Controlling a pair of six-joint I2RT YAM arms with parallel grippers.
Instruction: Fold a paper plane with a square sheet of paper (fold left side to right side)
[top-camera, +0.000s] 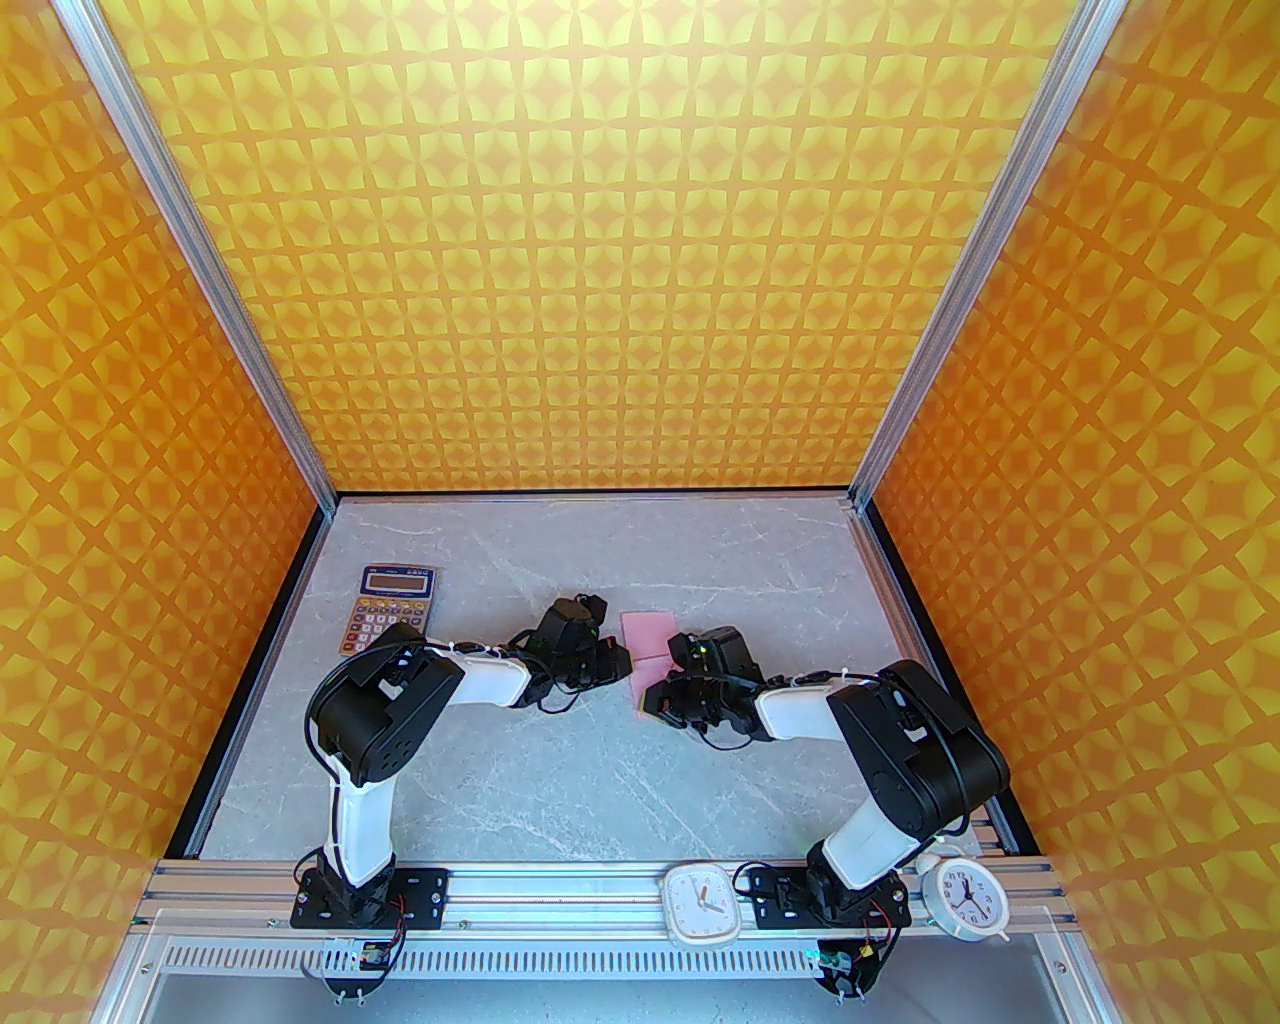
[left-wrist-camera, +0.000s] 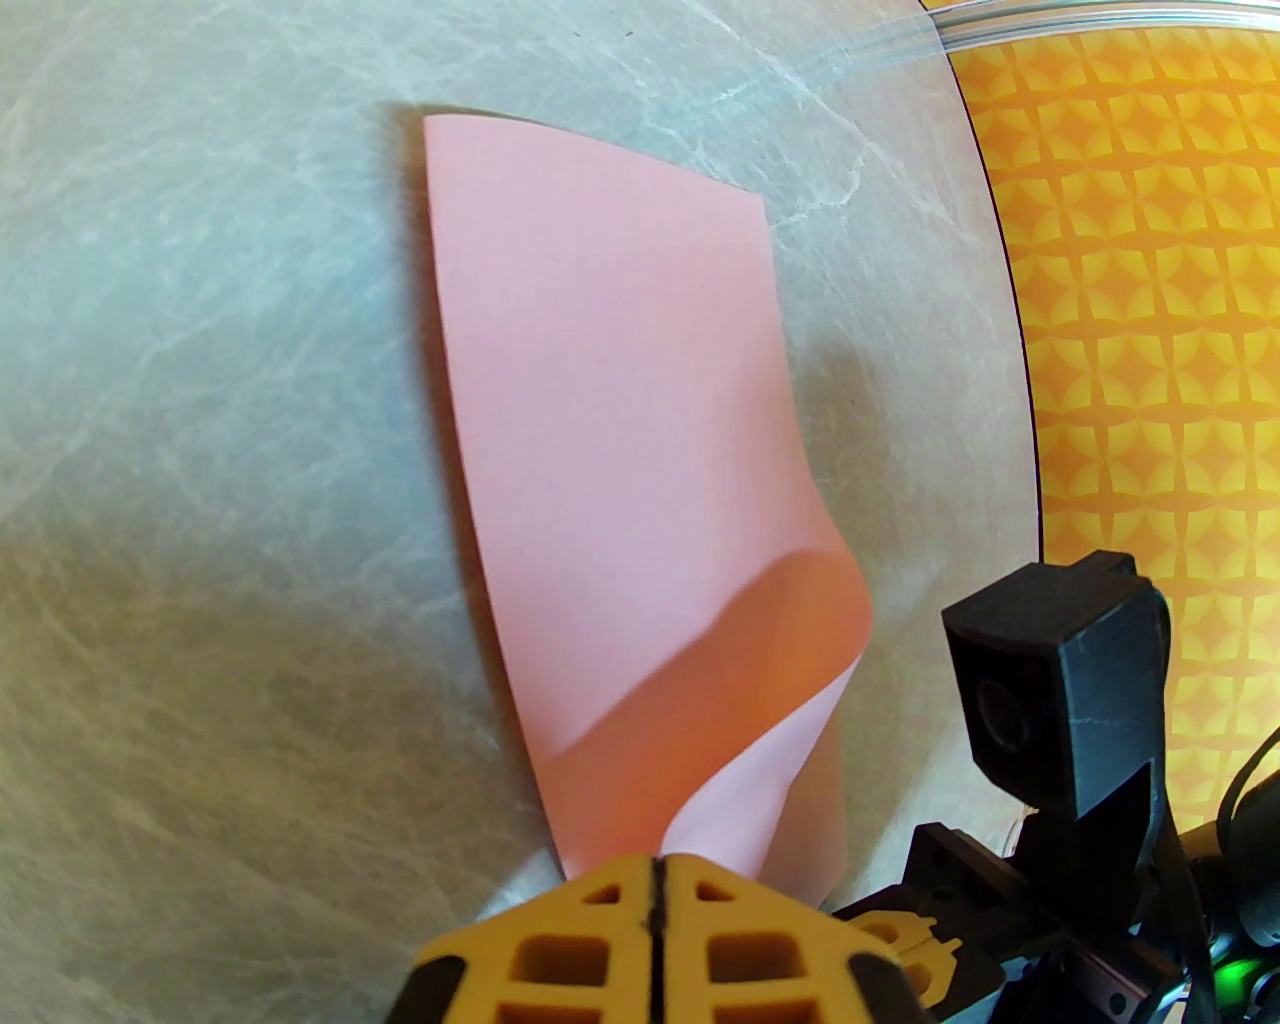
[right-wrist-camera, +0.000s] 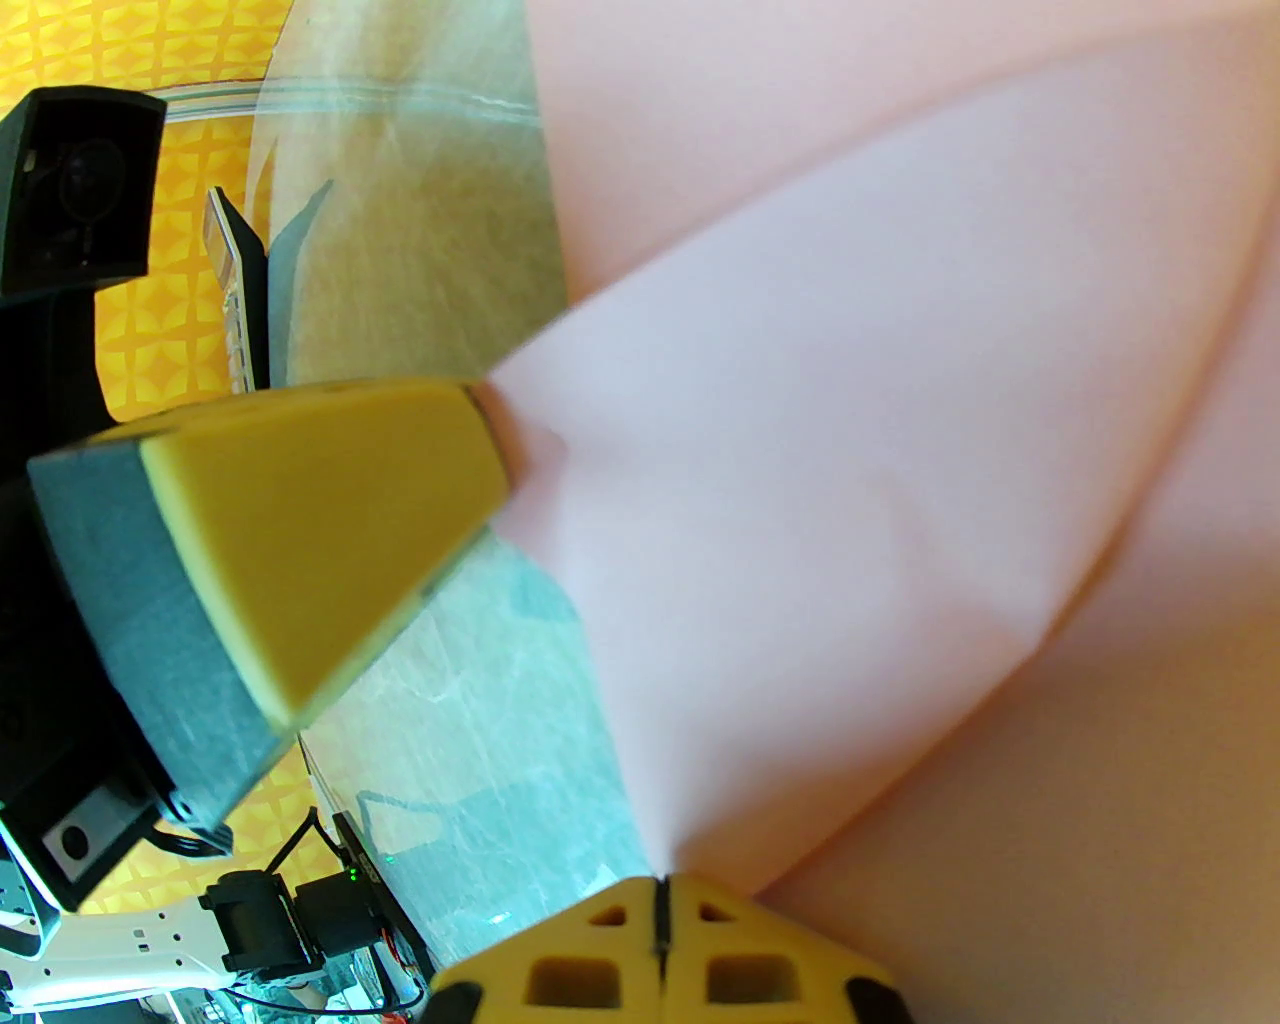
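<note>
One sheet (top-camera: 648, 632), long axis near-to-far.

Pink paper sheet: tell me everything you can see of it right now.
The square sheet of paper is thin, plain, pale pink and matte. Its far part lies flat on the grey marbled table. Its near end is lifted and curls over, shadowed underneath. The left gripper, shut, pinches that raised near edge, and the right gripper, also shut, pinches the edge too, so the paper bulges up near them. From above it sits mid-table between both grippers.
</note>
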